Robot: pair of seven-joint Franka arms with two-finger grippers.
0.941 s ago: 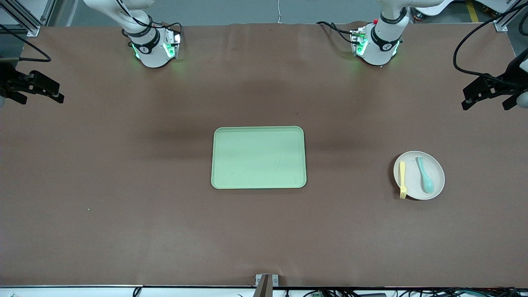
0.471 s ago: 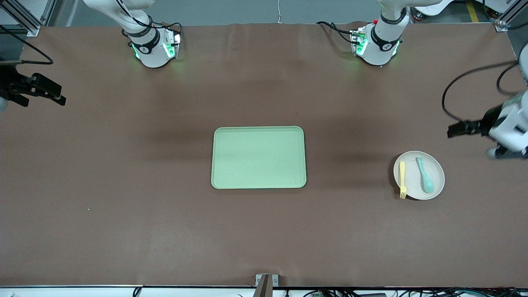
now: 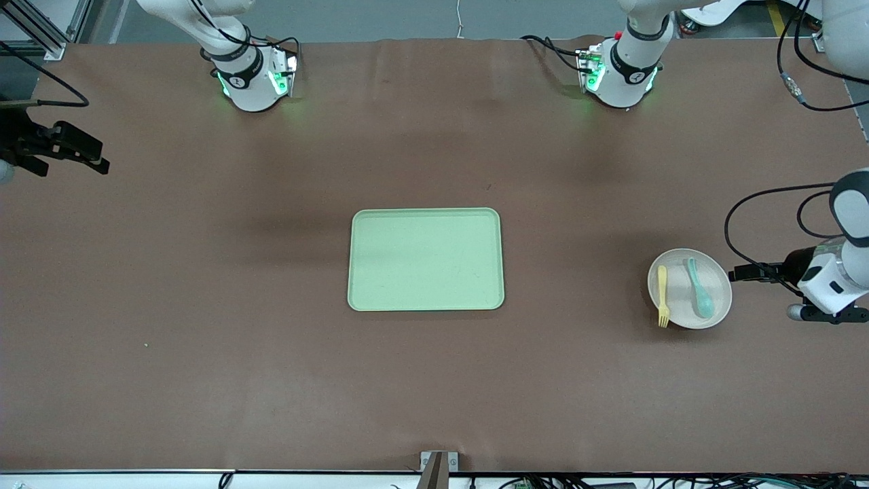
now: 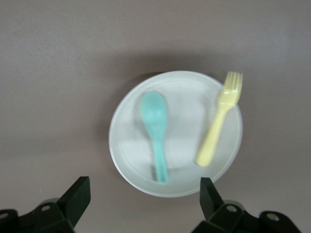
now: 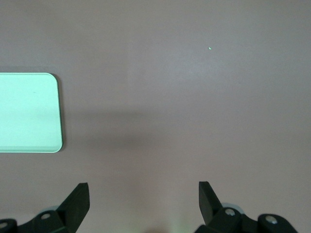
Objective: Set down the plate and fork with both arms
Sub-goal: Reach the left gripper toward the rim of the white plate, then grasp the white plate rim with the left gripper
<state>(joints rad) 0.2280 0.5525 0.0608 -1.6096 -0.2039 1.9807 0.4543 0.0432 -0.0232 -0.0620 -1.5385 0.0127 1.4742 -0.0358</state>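
Note:
The pale plate (image 3: pixel 679 299) lies on the table toward the left arm's end. The yellow fork (image 3: pixel 662 295) lies on it with its tines over the rim edge nearest the front camera. A teal spoon (image 3: pixel 698 288) lies beside the fork on the plate. My left gripper (image 3: pixel 740 274) is open and empty, beside the plate's rim. In the left wrist view (image 4: pixel 144 191) the plate (image 4: pixel 187 121), fork (image 4: pixel 219 121) and spoon (image 4: pixel 156 128) lie ahead of the open jaws. My right gripper (image 3: pixel 95 163) is open and empty at the right arm's end of the table (image 5: pixel 144 194).
The light-green tray (image 3: pixel 426 259) lies in the middle of the brown table; its corner shows in the right wrist view (image 5: pixel 29 112). A tiny green speck (image 3: pixel 146 346) lies toward the right arm's end. The arm bases (image 3: pixel 248 75) stand along the table's edge farthest from the front camera.
My left gripper has moved from the table's end toward the front camera and down, coming beside the plate. The right gripper has hardly moved.

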